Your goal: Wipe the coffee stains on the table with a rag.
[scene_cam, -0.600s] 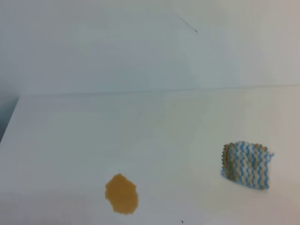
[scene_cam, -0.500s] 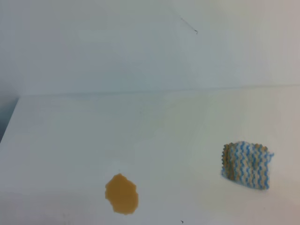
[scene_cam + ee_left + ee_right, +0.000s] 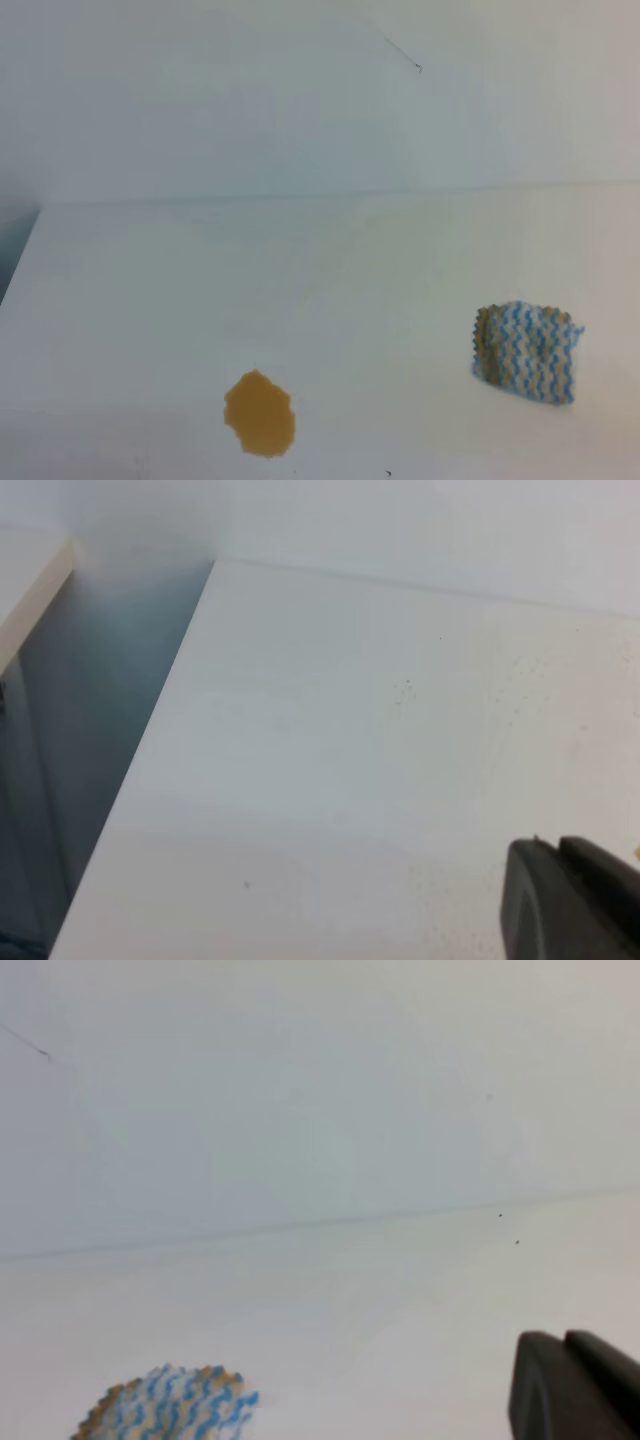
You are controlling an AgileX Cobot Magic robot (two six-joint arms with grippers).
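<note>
**A:** Left gripper (image 3: 572, 900) first: only a dark finger block pokes into the bottom right corner of its wrist view, above bare white table (image 3: 330, 760). Spread or pinched, I cannot tell. Nothing is in it that I can see.

**B:** Same story for the right gripper (image 3: 575, 1388). A dark block sits low in the right corner of its own view, well apart from the rag (image 3: 170, 1405), which peeks in at the bottom left. Whether its jaws are parted or closed, I cannot tell either. Neither arm reaches into the high view.

**A:** Now the rag (image 3: 526, 350). It lies flat on the table's right side, squarish, tilted a little, its upper edge sloping down toward the right. The blue, white and tan zigzag stripes run roughly up and down the cloth.

**B:** And the coffee stains (image 3: 260, 414)?

**A:** One orange-brown blotch, near the front edge, left of centre, well apart from the rag. Roughly oval, long axis running front to back, with a small nub at its top.

**B:** Behind the table (image 3: 200, 290), a pale wall (image 3: 250, 100).
</note>
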